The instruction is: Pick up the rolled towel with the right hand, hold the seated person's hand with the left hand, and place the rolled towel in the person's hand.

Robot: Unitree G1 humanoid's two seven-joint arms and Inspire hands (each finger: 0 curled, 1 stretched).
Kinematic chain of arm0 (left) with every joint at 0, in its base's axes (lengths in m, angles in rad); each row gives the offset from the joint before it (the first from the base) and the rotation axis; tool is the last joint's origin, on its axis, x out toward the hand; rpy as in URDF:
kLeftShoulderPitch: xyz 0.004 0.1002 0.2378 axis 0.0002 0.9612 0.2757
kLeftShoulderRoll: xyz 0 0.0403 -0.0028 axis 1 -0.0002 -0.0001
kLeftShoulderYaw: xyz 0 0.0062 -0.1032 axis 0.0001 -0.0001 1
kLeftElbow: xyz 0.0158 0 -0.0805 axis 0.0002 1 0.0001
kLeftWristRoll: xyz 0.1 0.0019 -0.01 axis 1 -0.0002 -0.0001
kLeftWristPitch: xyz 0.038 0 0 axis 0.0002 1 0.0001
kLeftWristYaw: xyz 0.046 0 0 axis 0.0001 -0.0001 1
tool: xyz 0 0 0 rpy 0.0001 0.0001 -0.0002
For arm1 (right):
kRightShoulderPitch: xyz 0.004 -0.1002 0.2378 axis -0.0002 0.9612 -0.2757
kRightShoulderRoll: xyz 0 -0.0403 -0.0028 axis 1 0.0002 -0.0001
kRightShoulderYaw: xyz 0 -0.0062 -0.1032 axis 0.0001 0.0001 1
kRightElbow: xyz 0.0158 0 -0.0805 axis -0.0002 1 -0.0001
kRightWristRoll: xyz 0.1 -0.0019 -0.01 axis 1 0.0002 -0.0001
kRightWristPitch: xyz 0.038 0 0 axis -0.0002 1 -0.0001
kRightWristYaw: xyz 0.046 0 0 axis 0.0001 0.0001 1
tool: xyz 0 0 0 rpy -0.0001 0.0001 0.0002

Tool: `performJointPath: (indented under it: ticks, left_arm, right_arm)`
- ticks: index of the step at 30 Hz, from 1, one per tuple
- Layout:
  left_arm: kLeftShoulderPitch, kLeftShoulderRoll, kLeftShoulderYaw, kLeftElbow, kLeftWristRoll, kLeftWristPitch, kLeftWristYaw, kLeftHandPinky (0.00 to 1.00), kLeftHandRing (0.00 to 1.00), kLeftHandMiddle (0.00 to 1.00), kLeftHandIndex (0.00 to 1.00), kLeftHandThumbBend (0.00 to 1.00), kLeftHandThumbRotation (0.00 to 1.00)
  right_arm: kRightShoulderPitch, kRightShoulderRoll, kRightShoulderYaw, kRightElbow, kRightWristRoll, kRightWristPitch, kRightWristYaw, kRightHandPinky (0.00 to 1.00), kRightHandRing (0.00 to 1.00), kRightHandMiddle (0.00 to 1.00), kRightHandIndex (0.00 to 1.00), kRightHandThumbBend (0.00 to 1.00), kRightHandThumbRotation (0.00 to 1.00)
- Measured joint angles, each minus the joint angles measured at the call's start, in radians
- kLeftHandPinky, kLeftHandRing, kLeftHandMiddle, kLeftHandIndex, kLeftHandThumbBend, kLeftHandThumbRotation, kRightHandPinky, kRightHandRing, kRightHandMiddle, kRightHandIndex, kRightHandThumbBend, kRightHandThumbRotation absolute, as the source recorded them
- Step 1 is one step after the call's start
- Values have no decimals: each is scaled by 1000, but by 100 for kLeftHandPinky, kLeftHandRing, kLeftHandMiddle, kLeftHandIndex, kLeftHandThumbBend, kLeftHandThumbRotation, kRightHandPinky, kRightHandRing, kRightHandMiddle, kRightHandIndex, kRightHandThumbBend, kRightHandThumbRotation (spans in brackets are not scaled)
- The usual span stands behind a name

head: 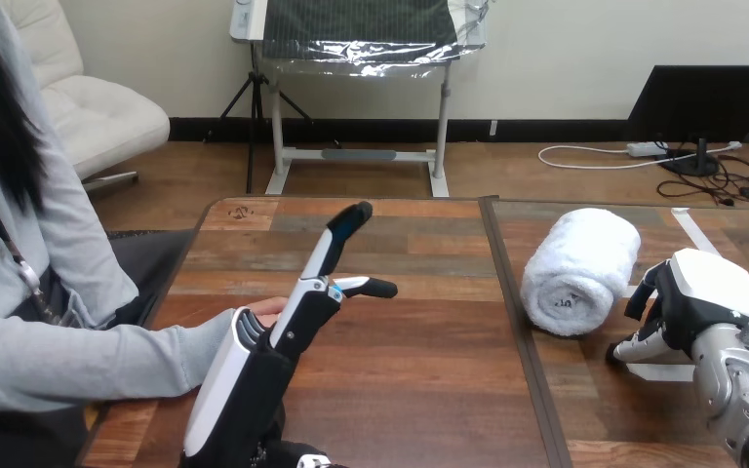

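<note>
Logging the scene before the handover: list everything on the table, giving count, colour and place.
rolled towel: one, white, lying on its side on the table's right half.
tape strips: at least two, white, flat on the table's right part.
table: one, brown wood, dark seam down its middle.
person's hand: one, at the view's left, mostly hidden behind the left hand; contact cannot be told.
left hand: one, black and white, raised, fingers straight.
right hand: one, black and white, low beside the towel's right.
</note>
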Motion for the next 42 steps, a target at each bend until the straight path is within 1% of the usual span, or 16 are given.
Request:
performJointPath:
  ticks: [9, 14, 17, 23, 24, 26, 29, 32, 33, 38, 41, 42]
  left_arm:
    - [0, 0, 1, 0, -1, 14, -12, 74, 100, 100, 100, 100, 70]
    - [0, 0, 2, 0, -1, 17, -17, 75, 100, 100, 100, 100, 70]
    - [0, 1, 0, 0, -7, 17, -21, 78, 100, 100, 100, 100, 69]
    - [0, 1, -1, 0, -14, 18, -24, 79, 100, 100, 100, 100, 68]
    - [0, 2, -1, 0, -15, 18, -25, 80, 100, 100, 100, 100, 68]
    - [0, 3, -2, 0, -16, 18, -27, 80, 100, 100, 100, 100, 68]
    - [0, 2, 0, 0, -14, 18, -28, 80, 100, 100, 100, 100, 70]
    - [0, -1, 6, 0, -12, 18, -28, 78, 99, 100, 100, 100, 71]
    - [0, -2, 8, 0, -12, 18, -28, 78, 99, 100, 100, 100, 71]
    - [-1, -5, 14, 0, -16, 18, -28, 78, 99, 100, 100, 100, 71]
    - [-1, -4, 14, 0, -18, 18, -28, 78, 99, 100, 100, 100, 71]
    - [-1, -3, 15, 0, -18, 18, -28, 78, 99, 100, 100, 100, 72]
  right_arm:
    - [0, 0, 1, 0, -4, 2, 1, 35, 45, 53, 57, 86, 0]
    - [0, 0, 2, 0, -6, 7, 2, 33, 42, 52, 57, 87, 1]
    - [0, 0, 3, 0, -9, 11, 3, 33, 43, 52, 58, 88, 4]
    - [-5, 0, 3, -1, -14, 28, 19, 33, 44, 54, 60, 88, 9]
    - [-6, 0, 3, -2, -14, 31, 24, 34, 45, 55, 61, 88, 11]
    - [-9, 0, 2, -2, -13, 38, 34, 35, 46, 56, 62, 88, 13]
    - [-14, 0, 1, -3, -12, 49, 47, 36, 47, 57, 63, 88, 18]
    - [-18, 0, 1, -4, -12, 59, 55, 36, 47, 57, 64, 88, 25]
    - [-19, 0, 1, -4, -12, 61, 57, 36, 47, 56, 63, 88, 31]
    - [-23, 1, -3, -5, -3, 76, 73, 37, 48, 56, 64, 89, 42]
    - [-24, 1, -6, -5, 3, 80, 82, 39, 50, 57, 67, 91, 51]
    - [-24, 1, -8, -5, 6, 81, 86, 40, 51, 59, 71, 93, 57]
